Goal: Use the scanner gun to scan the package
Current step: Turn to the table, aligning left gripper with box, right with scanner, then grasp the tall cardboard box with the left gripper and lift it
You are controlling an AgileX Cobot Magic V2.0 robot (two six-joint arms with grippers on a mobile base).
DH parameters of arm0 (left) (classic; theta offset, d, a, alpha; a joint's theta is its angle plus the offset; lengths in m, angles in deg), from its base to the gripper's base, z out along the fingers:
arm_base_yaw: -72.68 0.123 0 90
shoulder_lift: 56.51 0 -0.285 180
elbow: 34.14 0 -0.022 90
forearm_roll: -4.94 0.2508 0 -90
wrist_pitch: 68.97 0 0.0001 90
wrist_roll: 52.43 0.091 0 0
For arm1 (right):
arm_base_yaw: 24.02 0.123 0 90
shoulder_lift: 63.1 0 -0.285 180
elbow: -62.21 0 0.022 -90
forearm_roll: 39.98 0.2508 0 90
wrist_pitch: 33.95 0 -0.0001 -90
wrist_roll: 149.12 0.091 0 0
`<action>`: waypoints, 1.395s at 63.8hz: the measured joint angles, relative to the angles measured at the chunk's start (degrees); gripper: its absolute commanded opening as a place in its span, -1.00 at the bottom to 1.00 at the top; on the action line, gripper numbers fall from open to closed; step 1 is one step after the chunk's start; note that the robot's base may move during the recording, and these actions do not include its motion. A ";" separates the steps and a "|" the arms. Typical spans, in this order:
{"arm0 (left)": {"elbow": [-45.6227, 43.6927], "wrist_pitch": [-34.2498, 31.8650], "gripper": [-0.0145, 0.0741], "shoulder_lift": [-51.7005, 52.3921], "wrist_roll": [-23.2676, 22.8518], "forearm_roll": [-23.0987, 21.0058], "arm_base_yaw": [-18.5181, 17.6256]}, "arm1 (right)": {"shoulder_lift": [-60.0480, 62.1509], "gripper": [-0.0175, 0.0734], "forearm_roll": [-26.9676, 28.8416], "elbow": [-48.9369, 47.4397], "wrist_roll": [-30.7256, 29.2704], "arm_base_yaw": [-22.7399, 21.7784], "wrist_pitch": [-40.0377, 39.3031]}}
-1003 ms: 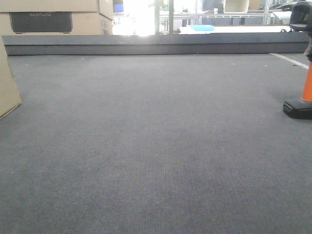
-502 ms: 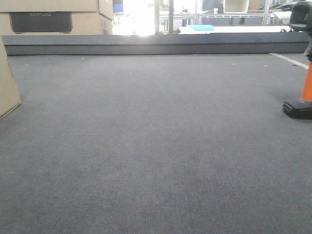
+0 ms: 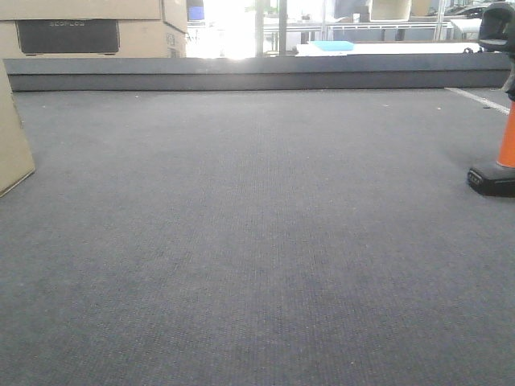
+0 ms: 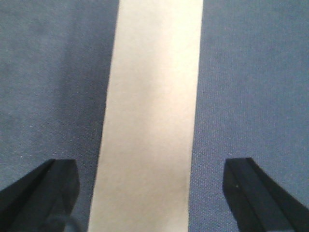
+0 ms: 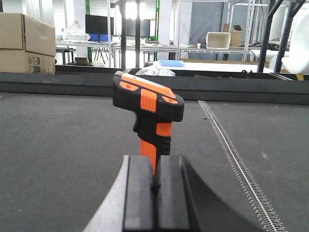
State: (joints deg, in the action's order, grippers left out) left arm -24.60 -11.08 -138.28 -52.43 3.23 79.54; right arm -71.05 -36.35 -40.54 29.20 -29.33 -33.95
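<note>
On the grey surface [image 3: 257,241], the package [image 4: 152,116] is straddled by the widely spread, empty left pincer [image 4: 150,166], which should be lowered centred before closing, while the closed-up, empty right pincer [image 5: 155,164] is held near the upright scanner gun [image 5: 148,104].

The package [image 4: 149,121] is plain tan. The scanner [image 5: 149,104] has an orange handle and a black head with orange patches. The carpet [image 3: 257,241] is dark grey-blue, finely ribbed.
</note>
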 measured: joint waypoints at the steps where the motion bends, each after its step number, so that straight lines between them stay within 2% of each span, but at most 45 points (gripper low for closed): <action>1: 0.00 0.00 0.45 -0.21 0.00 0.00 0.00 | 0.00 -0.98 0.00 0.00 0.00 0.00 0.00; 15: 0.00 0.31 0.45 -3.90 0.31 2.85 0.00 | 0.00 -0.98 0.00 0.00 0.00 0.00 0.00; 28: 0.00 1.43 0.44 -6.04 0.41 2.85 0.00 | 0.00 -0.98 0.00 0.00 0.00 0.00 0.00; 33: 0.00 1.47 0.38 -6.19 0.91 2.85 0.00 | 0.00 -0.98 0.00 0.00 0.00 0.00 0.00; 39: 0.47 1.71 0.18 -6.91 1.27 2.85 0.00 | 0.00 -0.98 0.00 0.00 0.00 0.00 0.00; 55: 0.60 2.46 -0.93 -7.64 1.49 1.71 0.00 | 0.00 -0.98 0.00 0.00 0.00 0.00 0.00; 64: -0.72 3.80 -0.92 -7.67 1.49 -0.88 0.11 | 0.00 -0.98 0.00 0.00 0.00 0.00 0.00; 75: -3.91 6.50 -0.92 -7.53 1.49 -9.10 -0.86 | 0.00 -0.98 0.00 0.00 0.00 0.00 0.00; 82: -5.03 6.95 -0.92 -6.99 -1.06 -10.50 -4.90 | 0.00 -0.98 0.00 0.00 0.00 0.00 0.00; 89: -5.17 4.24 -0.92 -6.85 -6.59 -10.62 -11.44 | 0.00 -0.98 0.00 0.00 0.00 0.00 0.00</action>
State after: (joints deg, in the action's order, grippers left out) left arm -29.77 -6.84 -145.14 -59.02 -7.38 68.09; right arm -71.05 -36.35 -40.54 29.20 -29.33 -33.95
